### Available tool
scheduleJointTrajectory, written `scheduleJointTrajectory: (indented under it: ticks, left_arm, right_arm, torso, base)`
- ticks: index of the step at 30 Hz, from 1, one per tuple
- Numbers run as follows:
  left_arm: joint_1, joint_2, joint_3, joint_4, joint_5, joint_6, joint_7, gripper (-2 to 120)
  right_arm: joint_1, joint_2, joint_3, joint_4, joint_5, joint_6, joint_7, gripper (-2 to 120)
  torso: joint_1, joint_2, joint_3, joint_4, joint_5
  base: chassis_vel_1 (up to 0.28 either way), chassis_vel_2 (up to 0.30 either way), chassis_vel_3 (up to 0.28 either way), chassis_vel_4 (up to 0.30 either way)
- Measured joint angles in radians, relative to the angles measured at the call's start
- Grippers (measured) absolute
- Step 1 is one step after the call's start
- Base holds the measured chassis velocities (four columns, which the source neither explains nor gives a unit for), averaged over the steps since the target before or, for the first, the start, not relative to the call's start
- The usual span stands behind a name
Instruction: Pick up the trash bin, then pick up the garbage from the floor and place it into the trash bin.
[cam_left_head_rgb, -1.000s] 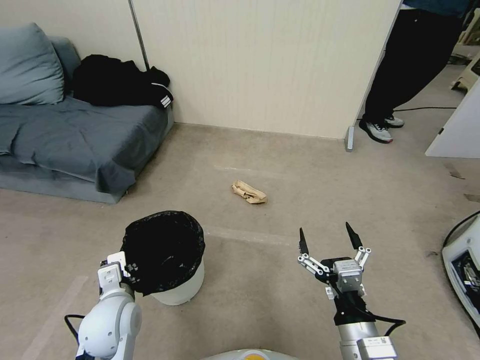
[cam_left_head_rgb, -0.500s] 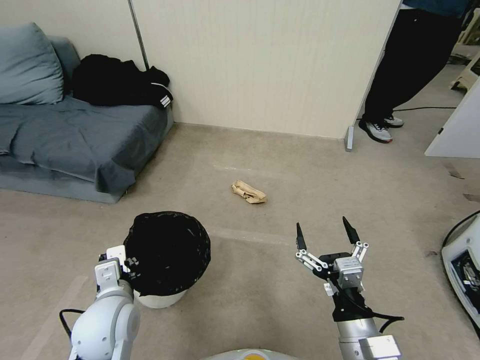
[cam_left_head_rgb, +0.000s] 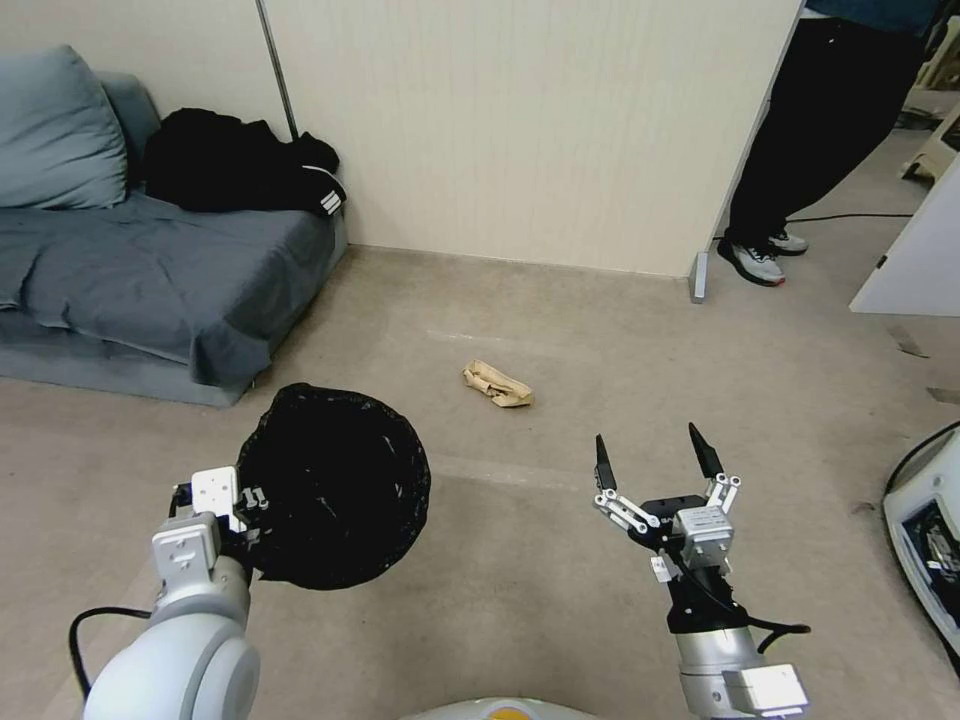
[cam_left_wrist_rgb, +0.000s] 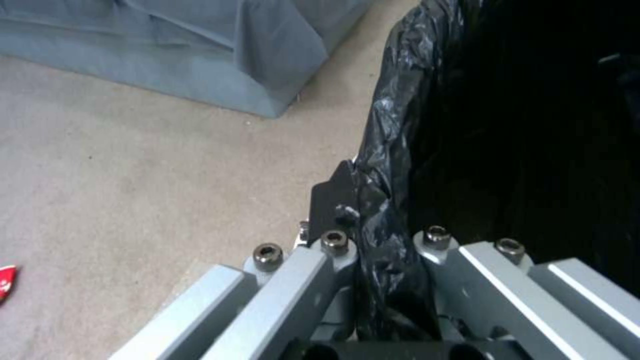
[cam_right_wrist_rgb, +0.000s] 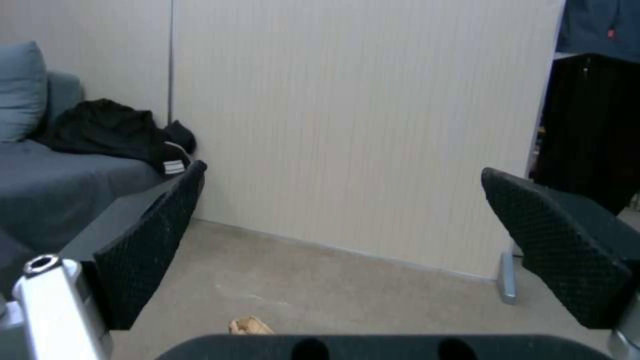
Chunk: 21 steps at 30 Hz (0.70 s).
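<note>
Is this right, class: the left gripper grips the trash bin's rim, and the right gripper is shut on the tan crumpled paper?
No. In the head view the right gripper is open and empty; the tan crumpled paper lies on the floor. The left gripper does grip the trash bin.

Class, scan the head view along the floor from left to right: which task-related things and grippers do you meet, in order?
Left gripper clamped on the bin rim → trash bin → tan crumpled paper → right gripper, jaws spread wide and empty.
</note>
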Motion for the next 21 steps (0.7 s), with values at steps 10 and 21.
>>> scheduleJointTrajectory:
  ticks: [10, 21]
  left_arm:
    - [0.071, -0.025, 0.042, -0.043, 0.019, -0.042, 0.007, 1]
    - [0.095, -0.027, 0.043, -0.041, 0.014, -0.072, 0.011, 1]
  right_arm:
    - [-0.005, 0.0, -0.006, -0.009, -0.013, 0.009, -0.013, 100]
    - [-0.006, 0.0, 0.001, -0.015, -0.019, 0.017, -0.033, 100]
  torso:
    - [0.0, 0.0, 0.0, -0.0001, 0.0]
    - [0.0, 0.0, 0.0, -0.0001, 0.0]
  base:
    - [0.0, 0.0, 0.0, 0.0]
    - [0.0, 0.0, 0.0, 0.0]
